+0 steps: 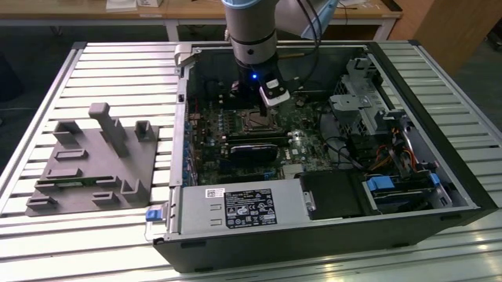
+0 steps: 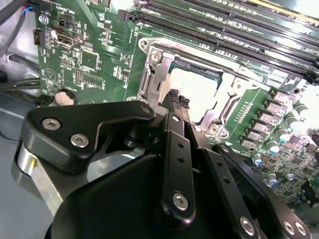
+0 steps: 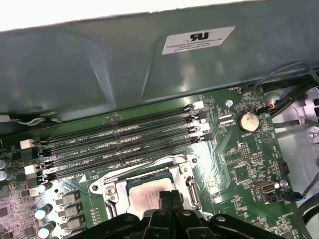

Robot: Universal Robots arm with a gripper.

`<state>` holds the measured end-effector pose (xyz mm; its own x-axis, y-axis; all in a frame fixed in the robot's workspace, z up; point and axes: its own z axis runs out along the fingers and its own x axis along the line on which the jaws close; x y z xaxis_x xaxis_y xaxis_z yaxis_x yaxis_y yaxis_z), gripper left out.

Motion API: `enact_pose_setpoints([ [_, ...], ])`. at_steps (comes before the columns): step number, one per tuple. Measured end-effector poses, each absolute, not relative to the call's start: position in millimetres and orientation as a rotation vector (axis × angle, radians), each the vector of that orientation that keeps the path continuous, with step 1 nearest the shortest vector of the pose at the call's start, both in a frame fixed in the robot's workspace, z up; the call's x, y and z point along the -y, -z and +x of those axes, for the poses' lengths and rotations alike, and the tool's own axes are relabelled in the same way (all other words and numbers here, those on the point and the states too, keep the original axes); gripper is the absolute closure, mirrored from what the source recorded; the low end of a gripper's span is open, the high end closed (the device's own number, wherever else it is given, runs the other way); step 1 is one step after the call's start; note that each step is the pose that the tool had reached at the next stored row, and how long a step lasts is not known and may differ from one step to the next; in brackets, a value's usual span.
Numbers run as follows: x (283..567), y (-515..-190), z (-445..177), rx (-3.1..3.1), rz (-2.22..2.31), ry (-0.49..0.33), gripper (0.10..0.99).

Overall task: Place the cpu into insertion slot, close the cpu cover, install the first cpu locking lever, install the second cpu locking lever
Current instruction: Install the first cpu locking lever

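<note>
Hand (image 2: 177,102) poised low over the insertion slot (image 2: 192,87) at centre frame in the second wrist view, fingertips pressed together, holding nothing. Cpu (image 3: 149,196) already seated in the slot, cpu cover (image 3: 117,191) lying around it, seemingly being pressed flat.

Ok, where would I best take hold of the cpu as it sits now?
From straight above, pinching two opposite edges, but not yet, I think. The cpu lies flat with the cpu cover apparently down over its rim, so just its metal top shows through the window, with no edge to pinch. The cover would have to come up first. The gripper hangs just over it.
</note>
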<state>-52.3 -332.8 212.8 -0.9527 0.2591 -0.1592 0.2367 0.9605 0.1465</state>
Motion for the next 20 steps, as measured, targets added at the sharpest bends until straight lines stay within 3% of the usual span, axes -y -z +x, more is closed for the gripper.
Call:
enact_pose_setpoints([
  [20, 332.8, -212.6, -45.9, -3.03, 0.39, -0.131, 0.98],
])
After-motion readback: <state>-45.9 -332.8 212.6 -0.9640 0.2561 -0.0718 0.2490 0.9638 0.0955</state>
